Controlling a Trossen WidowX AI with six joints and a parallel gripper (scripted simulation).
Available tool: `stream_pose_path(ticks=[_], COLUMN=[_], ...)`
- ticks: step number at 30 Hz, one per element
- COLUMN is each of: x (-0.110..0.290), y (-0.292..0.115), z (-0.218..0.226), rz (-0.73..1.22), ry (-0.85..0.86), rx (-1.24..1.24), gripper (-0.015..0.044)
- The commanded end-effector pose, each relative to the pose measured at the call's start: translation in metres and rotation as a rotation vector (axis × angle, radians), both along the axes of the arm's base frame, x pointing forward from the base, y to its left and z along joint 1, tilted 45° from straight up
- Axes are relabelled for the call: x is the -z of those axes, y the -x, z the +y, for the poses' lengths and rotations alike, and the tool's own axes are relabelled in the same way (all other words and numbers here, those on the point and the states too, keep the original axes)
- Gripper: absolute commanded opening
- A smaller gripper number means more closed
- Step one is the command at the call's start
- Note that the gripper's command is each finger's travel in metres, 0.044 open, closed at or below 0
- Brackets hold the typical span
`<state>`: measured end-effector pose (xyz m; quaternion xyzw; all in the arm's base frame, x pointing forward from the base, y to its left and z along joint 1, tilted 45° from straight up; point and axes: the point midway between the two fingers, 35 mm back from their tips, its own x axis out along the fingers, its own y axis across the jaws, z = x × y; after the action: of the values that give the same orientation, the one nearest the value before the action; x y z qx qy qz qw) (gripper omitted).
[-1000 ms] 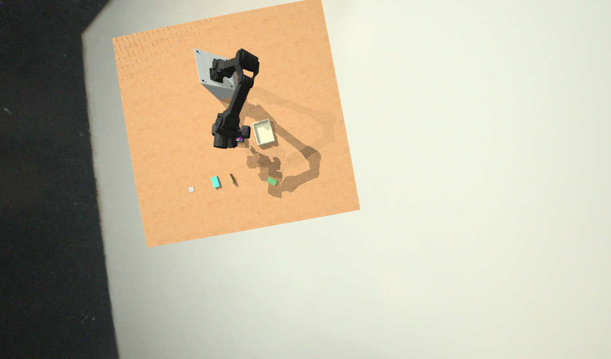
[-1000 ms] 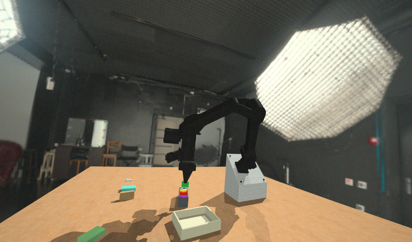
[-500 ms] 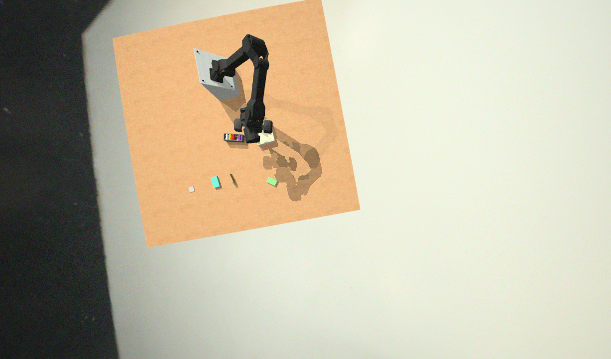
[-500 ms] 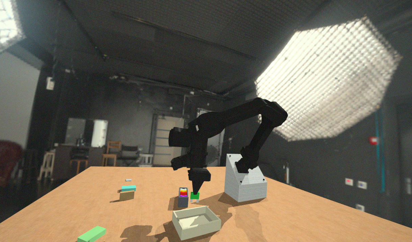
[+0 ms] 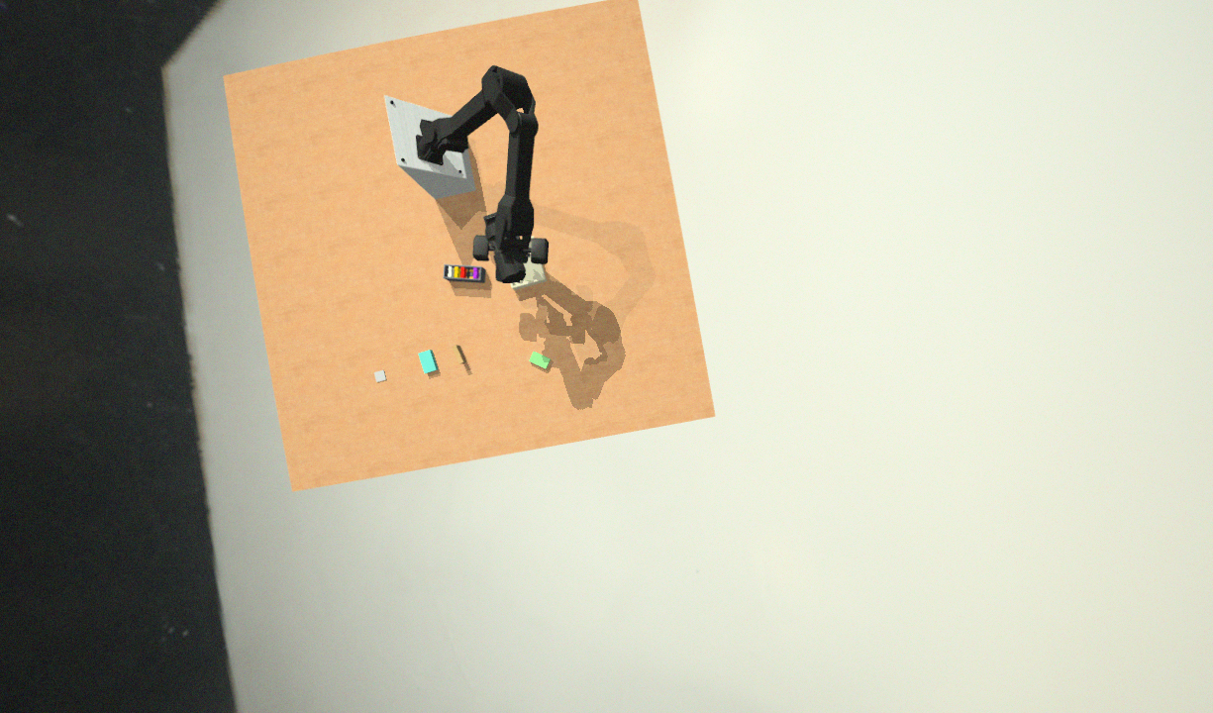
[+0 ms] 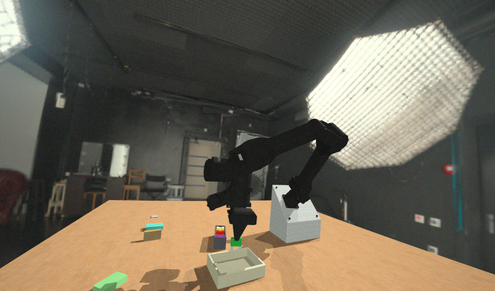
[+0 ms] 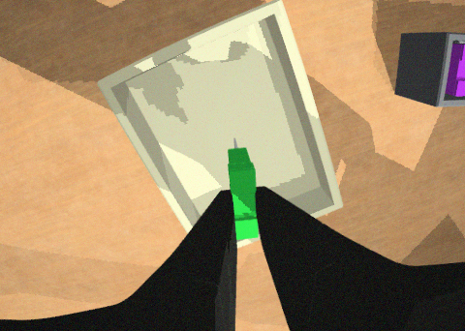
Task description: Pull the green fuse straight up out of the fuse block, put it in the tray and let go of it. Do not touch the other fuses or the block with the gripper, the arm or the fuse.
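Observation:
My gripper (image 6: 236, 238) (image 7: 243, 198) points down, shut on the green fuse (image 6: 236, 242) (image 7: 241, 178), whose prongs hang below. In the wrist view the fuse overlaps the near part of the pale tray (image 5: 529, 278) (image 6: 241, 278) (image 7: 309, 108); in the exterior view it shows just above the tray's far rim. The exact height is hard to tell. The dark fuse block (image 5: 483, 275) (image 6: 219, 243) (image 7: 419, 70) stands beside the tray, apart from the fuse. It holds purple (image 5: 476, 273) (image 7: 457, 75), red (image 5: 462, 272), yellow (image 5: 455, 271) and white (image 5: 449, 271) fuses. The arm hides part of the tray in the top view.
A light green block (image 5: 540, 359) (image 6: 111, 280) lies on the table, away from the tray. A brown upright piece (image 5: 460, 355) (image 6: 152, 235), a cyan block (image 5: 428, 361) (image 6: 154, 226) and a small white piece (image 5: 379, 376) (image 6: 154, 216) lie farther off. The grey arm base (image 6: 303, 230) stands behind.

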<state>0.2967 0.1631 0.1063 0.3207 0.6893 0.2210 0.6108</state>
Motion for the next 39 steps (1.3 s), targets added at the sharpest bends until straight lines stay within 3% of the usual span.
stream_pose_path(ticks=[1, 18, 30, 39], x=[0.006, 0.021, 0.018, -0.007], y=[0.003, 0.005, 0.003, 0.003], z=[0.005, 0.021, 0.020, -0.008], rz=[0.012, 0.012, 0.005, 0.012], ry=[0.001, -0.001, -0.008, 0.001], rx=[-0.001, -0.001, -0.003, -0.001], gripper=[0.0000, 0.0000, 0.0315, 0.0330])
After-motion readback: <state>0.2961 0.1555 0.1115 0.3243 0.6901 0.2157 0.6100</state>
